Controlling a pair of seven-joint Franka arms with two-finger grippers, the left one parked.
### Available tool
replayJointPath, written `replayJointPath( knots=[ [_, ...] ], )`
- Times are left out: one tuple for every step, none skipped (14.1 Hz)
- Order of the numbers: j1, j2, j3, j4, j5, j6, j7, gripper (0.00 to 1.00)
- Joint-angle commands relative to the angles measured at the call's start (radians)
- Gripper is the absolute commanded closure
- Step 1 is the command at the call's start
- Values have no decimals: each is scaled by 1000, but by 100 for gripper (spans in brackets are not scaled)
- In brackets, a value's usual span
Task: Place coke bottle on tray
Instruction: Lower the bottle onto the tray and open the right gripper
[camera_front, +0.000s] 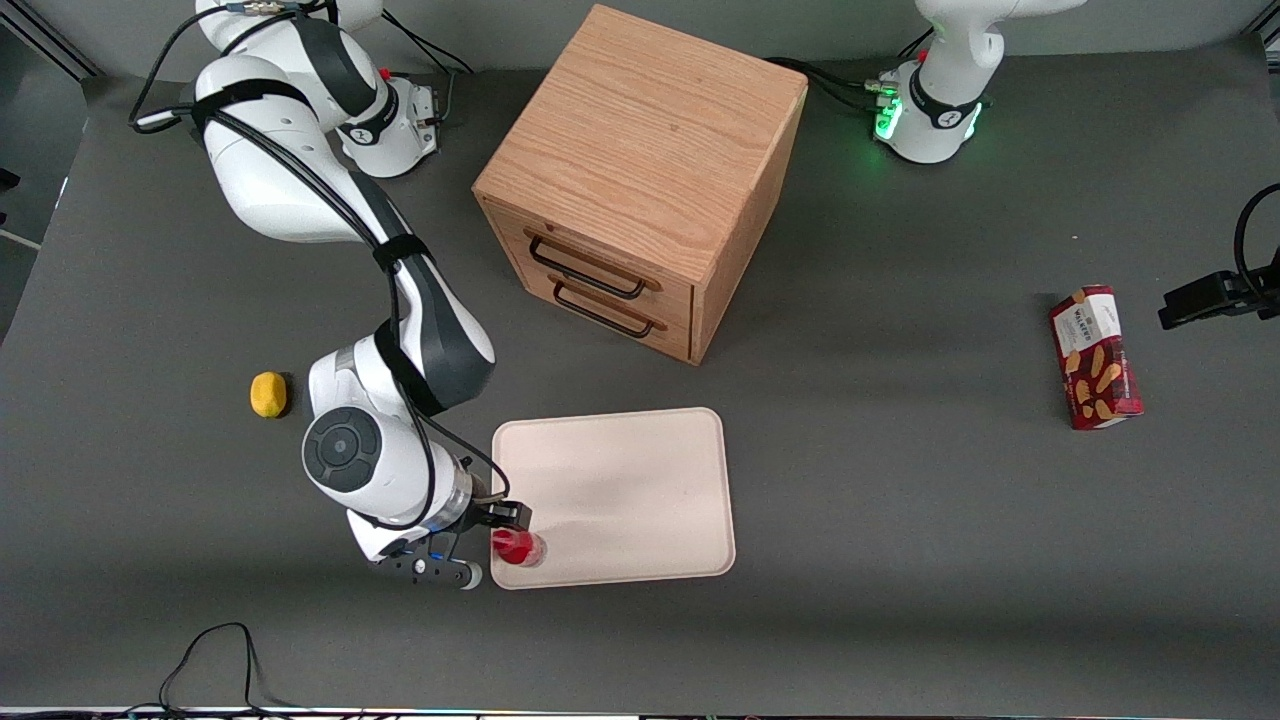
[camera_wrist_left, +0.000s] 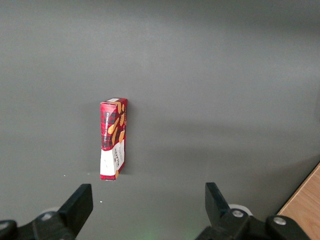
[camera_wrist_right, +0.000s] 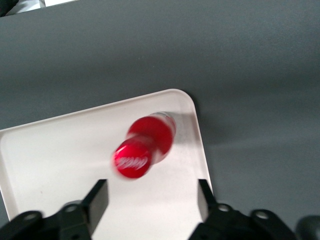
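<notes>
Red-capped and clear-based, the small red coke bottle stands upright on the large cream-white rectangular tray, in the corner nearest the working arm. The gripper hovers just above it, fingers spread wide and empty, apparently clearing the cap.

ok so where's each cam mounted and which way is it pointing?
Front view: high in front of the robots, looking down on the table; shows both arms, the gripper open beside the coke bottle standing on the tray, plus cabinet and lemon.
Right wrist view: on the working arm's wrist, looking down past its fingers at bottle and tray.
Left wrist view: on the parked arm's wrist, facing the snack box; its fingers show.
Shared: front and right wrist both see bottle and tray.
</notes>
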Motion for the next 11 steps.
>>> replayJointPath(
  knots=[
    [8, 13, -2, 33, -26, -14, 32, 0],
    [8, 10, -2, 32, -26, -17, 32, 0],
    [6, 9, -2, 32, -26, -19, 32, 0],
    [6, 6, -4, 32, -26, -19, 32, 0],
    [4, 1, -2, 32, -24, -20, 31, 0],
    [1, -4, -2, 32, -23, -40, 31, 0],
    [-2, -17, -4, 32, -22, -90, 20, 0],
    [-15, -37, -4, 32, -16, -136, 17, 0],
    [-35, -54, 1, 26, -10, -182, 8, 0],
    [-49, -83, 2, 9, -4, -240, -13, 0],
    [-61, -115, 2, -13, 13, -287, -44, 0]
  ],
)
